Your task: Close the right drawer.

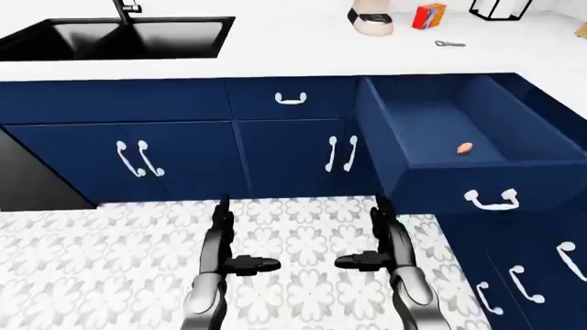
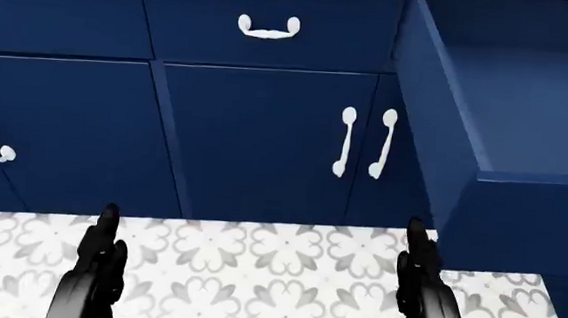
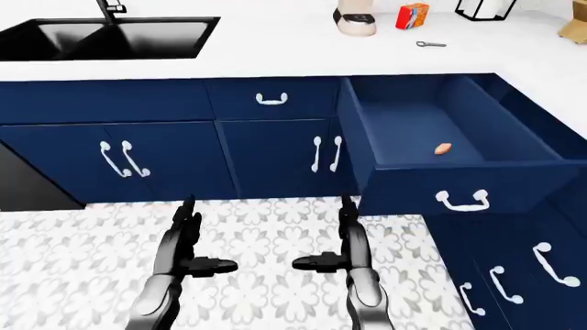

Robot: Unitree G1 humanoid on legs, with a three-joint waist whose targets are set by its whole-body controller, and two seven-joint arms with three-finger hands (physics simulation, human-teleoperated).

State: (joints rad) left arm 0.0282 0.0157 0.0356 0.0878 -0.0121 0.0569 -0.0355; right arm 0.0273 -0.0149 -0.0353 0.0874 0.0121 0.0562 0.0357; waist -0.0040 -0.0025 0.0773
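Note:
The right drawer is pulled far out of the blue cabinets at the right of the left-eye view. Its front panel carries a white handle. A small orange-pink object lies inside on its floor. My left hand and right hand are held low over the patterned floor, fingers straight and thumbs pointing inward, both open and empty. The right hand is below and left of the drawer's front, well apart from it.
A closed drawer and cabinet doors lie left of the open drawer. The white counter holds a black sink, a jar, an orange box and a small metal tool. More blue cabinet fronts run down the right.

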